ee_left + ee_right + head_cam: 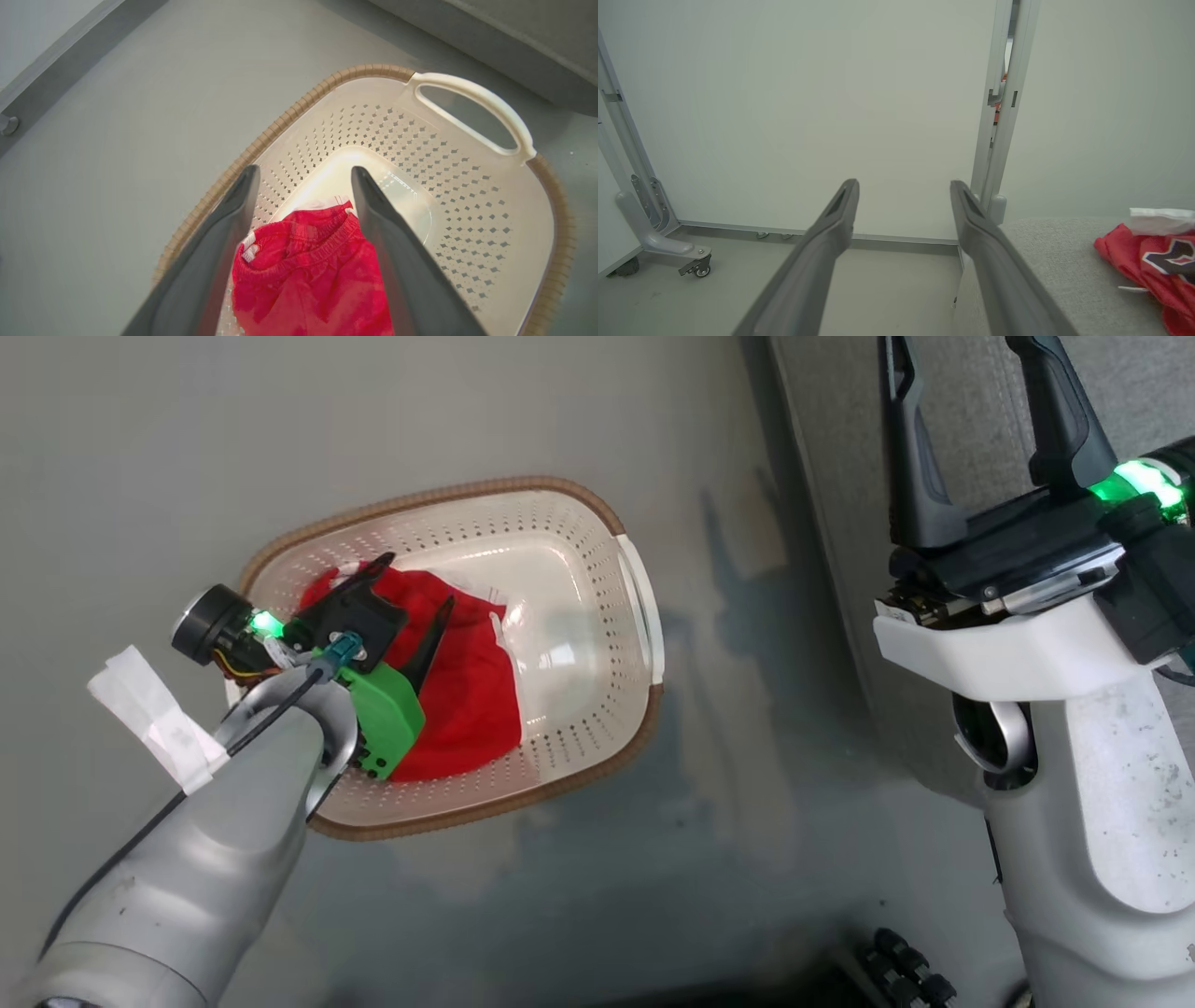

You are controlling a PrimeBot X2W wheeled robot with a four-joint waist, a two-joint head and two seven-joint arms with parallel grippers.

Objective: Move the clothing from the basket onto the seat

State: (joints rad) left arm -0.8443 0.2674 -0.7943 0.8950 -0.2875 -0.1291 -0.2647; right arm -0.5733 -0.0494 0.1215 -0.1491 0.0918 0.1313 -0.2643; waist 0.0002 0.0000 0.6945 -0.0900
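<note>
The cream basket (523,483) with its brown rim stands on the grey floor. In its left half lies plain red clothing (471,700), waistband (299,233) bunched at the top. My left gripper (419,581) hangs open just above it, and in the left wrist view its fingers (304,170) straddle the red fabric (308,280) without closing. My right gripper (962,355) stands open at the upper right over the grey seat (980,476). In the right wrist view it (903,183) points at a white wall, and a red jersey (1134,261) with lettering lies on the seat (1055,261).
The basket's right half (560,644) is bare plastic, with a white handle (644,607) facing the seat. White partition panels on a wheeled metal frame (693,268) stand beyond the seat, with a grey post (1004,116) at its corner. Grey floor surrounds the basket.
</note>
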